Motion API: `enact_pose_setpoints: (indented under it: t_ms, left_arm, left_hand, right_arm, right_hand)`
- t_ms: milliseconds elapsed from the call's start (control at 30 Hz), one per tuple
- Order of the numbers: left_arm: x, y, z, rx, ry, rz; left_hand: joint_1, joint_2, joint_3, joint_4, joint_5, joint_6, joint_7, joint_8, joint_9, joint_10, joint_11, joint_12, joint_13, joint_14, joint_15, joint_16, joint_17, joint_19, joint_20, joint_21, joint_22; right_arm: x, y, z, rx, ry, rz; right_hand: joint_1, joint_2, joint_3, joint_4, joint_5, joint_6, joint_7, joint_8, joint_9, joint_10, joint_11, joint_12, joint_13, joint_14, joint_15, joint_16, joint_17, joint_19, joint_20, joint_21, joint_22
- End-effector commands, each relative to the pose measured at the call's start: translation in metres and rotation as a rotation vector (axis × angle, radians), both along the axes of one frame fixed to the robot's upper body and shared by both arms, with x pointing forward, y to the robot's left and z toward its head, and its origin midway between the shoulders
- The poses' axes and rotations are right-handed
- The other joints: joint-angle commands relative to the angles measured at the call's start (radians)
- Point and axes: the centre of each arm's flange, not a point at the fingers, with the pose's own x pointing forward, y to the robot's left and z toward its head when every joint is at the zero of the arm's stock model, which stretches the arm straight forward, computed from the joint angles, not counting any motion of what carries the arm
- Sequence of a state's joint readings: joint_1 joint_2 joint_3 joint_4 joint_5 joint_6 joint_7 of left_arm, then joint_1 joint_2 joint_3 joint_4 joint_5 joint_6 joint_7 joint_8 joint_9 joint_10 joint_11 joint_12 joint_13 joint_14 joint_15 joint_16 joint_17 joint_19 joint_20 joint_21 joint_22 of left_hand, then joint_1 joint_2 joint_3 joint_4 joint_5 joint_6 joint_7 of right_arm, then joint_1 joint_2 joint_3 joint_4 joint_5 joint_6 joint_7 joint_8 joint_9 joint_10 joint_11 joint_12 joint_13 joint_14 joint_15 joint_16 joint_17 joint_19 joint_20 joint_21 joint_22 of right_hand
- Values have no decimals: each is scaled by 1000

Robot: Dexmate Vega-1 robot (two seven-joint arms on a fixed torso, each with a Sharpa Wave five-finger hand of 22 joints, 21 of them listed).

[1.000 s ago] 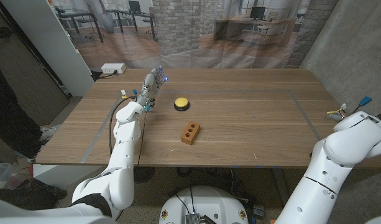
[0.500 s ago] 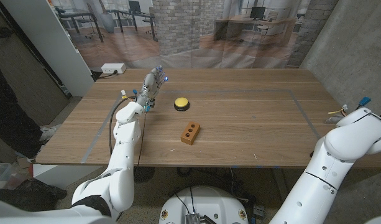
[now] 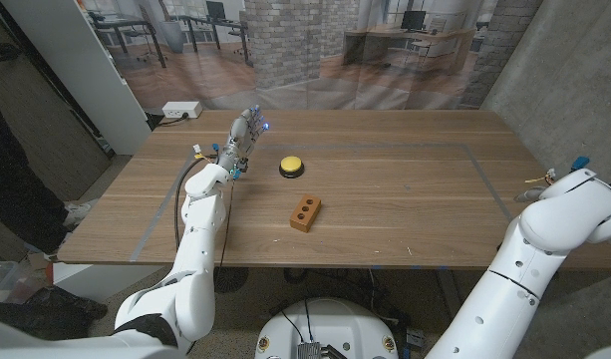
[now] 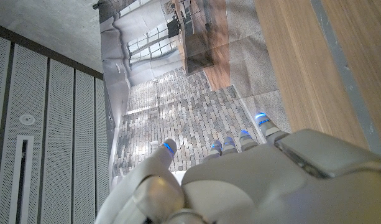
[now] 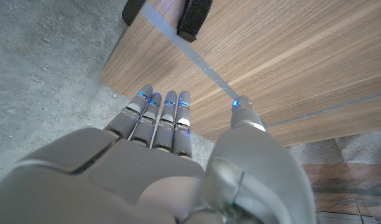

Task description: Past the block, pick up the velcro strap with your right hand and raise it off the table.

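Note:
In the right wrist view my right hand (image 5: 178,168) hangs beyond the table's edge, fingers stretched out side by side, thumb apart, nothing in it. Past its fingertips a black strap-like piece (image 5: 196,15), cut off by the picture's edge, lies on the wood next to a grey tape line (image 5: 178,46); I cannot tell for sure that it is the velcro strap. The wooden block (image 3: 305,212) with holes lies mid-table. My right arm (image 3: 569,214) stands at the table's right side. My left hand (image 3: 243,135) is raised at the far left, fingers extended and empty.
A yellow button (image 3: 291,167) sits beyond the block, just right of my left hand. Grey tape frames the table (image 3: 405,189). A white power strip (image 3: 181,110) lies behind the far left corner. A concrete wall stands close on the right.
My right arm has swung slightly inward and down at the table's right side. The left arm, block and button have not moved.

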State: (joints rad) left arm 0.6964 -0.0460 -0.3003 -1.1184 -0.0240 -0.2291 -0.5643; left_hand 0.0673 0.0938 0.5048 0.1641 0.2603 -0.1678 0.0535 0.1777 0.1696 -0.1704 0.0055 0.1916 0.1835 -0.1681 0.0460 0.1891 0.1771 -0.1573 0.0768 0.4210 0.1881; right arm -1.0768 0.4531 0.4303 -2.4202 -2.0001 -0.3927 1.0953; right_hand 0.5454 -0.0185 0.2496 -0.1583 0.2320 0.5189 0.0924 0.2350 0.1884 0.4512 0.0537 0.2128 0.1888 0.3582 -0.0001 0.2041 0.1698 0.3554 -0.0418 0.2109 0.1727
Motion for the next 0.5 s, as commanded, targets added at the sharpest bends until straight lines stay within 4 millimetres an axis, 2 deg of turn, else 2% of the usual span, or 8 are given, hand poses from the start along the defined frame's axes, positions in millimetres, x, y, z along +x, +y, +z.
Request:
enact_pose_setpoints:
  t_ms: [33, 500]
  left_arm:
    - [-1, 1, 0, -1, -6, 0]
    - [-3, -1, 2, 2, -8, -3]
  left_hand:
    - [-12, 53, 1, 0, 2, -64, -1, 4, 3, -67, 2, 4, 2, -112, 1, 6, 3, 0, 2, -1, 4]
    - [-15, 50, -2, 1, 2, -62, 0, 4, 2, -66, 2, 4, 2, -110, 2, 6, 3, 4, 3, -2, 4]
  right_arm:
    - [3, 0, -2, 31, 44, 16]
    - [6, -2, -5, 63, 83, 25]
  right_hand:
    - [13, -3, -4, 0, 8, 14, -1, 5, 3, 12, -2, 1, 1, 16, -5, -1, 6, 15, -64, -1, 1]
    - [61, -21, -11, -6, 27, 41, -15, 3, 4, 34, -13, 0, 3, 33, -22, -5, 6, 20, -87, -4, 2]
